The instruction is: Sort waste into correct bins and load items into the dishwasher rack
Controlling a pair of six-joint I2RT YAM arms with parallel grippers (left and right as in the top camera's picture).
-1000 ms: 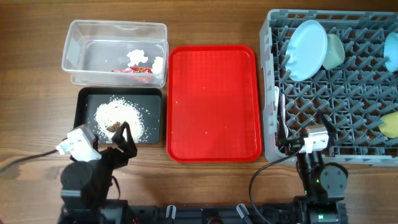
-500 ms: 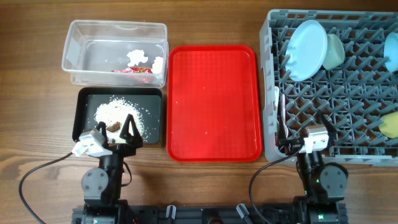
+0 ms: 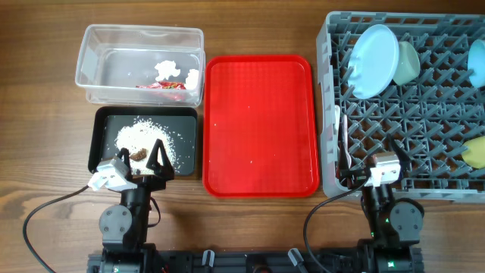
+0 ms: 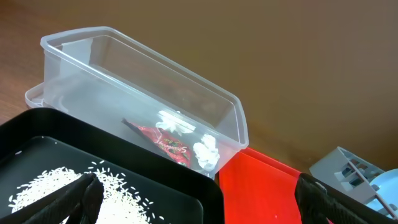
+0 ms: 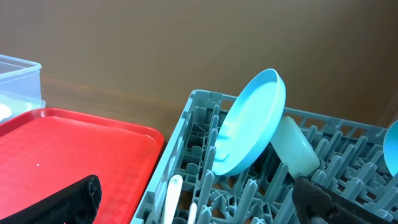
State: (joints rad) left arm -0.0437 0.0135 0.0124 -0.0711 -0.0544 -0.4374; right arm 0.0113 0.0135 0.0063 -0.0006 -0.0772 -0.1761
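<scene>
Beside the black tray [image 3: 106, 115] and dishwasher rack [image 3: 328, 114], the wide-spread, empty left gripper [image 3: 148, 155] and right gripper [image 3: 377, 168] are best parked clear

A wooden table [image 3: 45, 152] — mid-brown, its grain running side to side — fills the overhead view. Light is even, shadows soft.

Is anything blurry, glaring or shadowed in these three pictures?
Overhead: sharp and evenly lit, hardly any shadows on the table. Left wrist: clear tub crisp, the left fingers at the bottom edge blurred. Right wrist: blue plate sharp, the right fingers close up blurred.
</scene>
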